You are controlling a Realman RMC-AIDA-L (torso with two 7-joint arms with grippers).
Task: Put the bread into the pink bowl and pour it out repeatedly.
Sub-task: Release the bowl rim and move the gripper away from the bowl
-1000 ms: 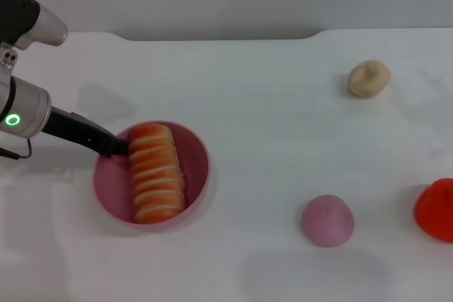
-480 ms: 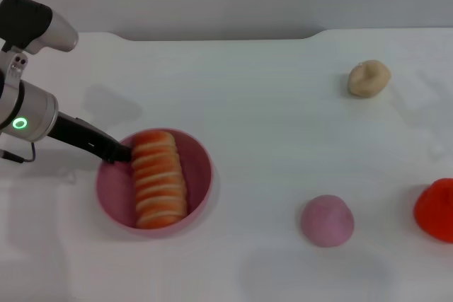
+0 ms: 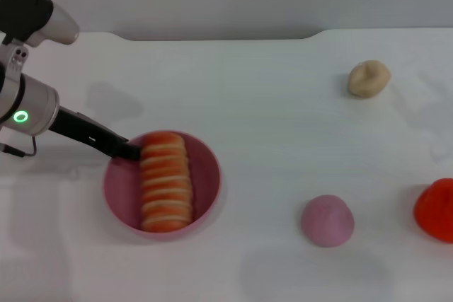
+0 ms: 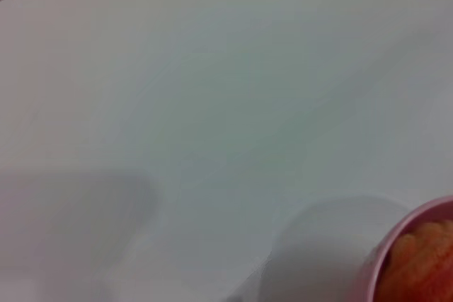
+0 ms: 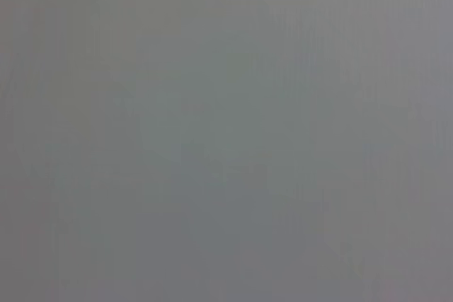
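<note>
Table (image 3: 283, 90): bread (image 3: 166, 182) beside left claw (image 3: 131, 151)

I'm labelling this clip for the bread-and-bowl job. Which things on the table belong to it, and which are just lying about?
In the job:
bread, lying in the bowl
pink bowl
left gripper, at the bowl's rim by the bread's far end

Lying about:
beige lump, far right
pink dome, near right
red thing, at the right edge
</note>
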